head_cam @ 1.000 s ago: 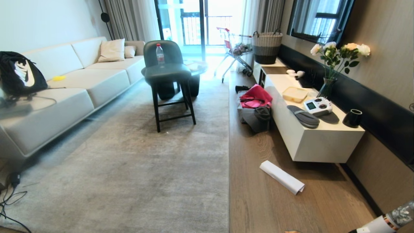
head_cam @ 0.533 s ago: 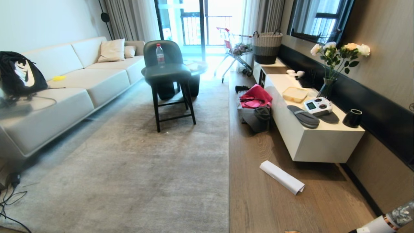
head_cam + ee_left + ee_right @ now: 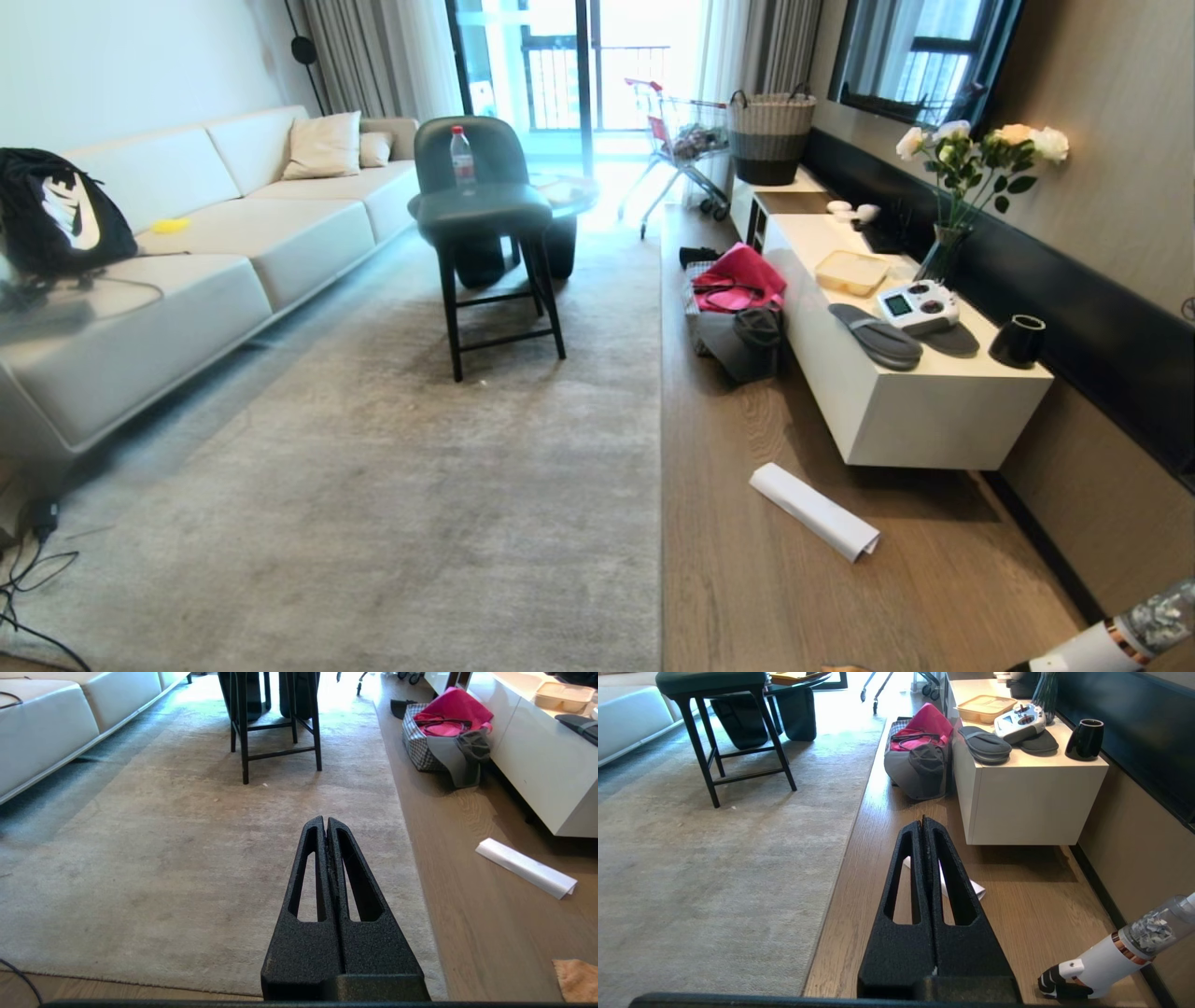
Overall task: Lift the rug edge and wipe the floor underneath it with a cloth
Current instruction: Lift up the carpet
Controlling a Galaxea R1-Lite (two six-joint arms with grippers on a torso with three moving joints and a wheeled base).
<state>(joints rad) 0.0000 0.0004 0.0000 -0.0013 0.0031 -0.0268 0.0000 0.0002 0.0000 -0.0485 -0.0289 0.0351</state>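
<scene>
A lived-in sitting room: pale sofa (image 3: 187,252) along one wall, white low cabinet (image 3: 896,373) along the other, plank floor (image 3: 794,597) between cabinet and carpet. The left gripper (image 3: 325,823) has both fingers pressed flat together, nothing between them, poised in the air above the rug (image 3: 392,504) near its long edge. The right gripper (image 3: 923,823) is likewise clenched and empty, held over the bare boards in front of a rolled white paper (image 3: 971,887). Outward from there, the rug lies flat along its whole visible border, no corner turned up, with a dark stool (image 3: 490,233) standing on its far half. The cloth (image 3: 577,979), an orange-tan scrap, lies on the boards just off the rug's near corner, apart from both grippers. Assessment: the task is not begun; the cloth has yet to be picked up, the rug edge raised, and the floor beneath wiped. On coverage: the head view gives the room's layout but shows neither gripper, and of the cloth only a sliver at its bottom border. The left wrist view alone shows the cloth properly, plus the rug's near end and the strip of floor before it. The right wrist view gives the best look at a handheld vacuum (image 3: 1111,956) lying by the wall, which the head view clips at its corner.
</scene>
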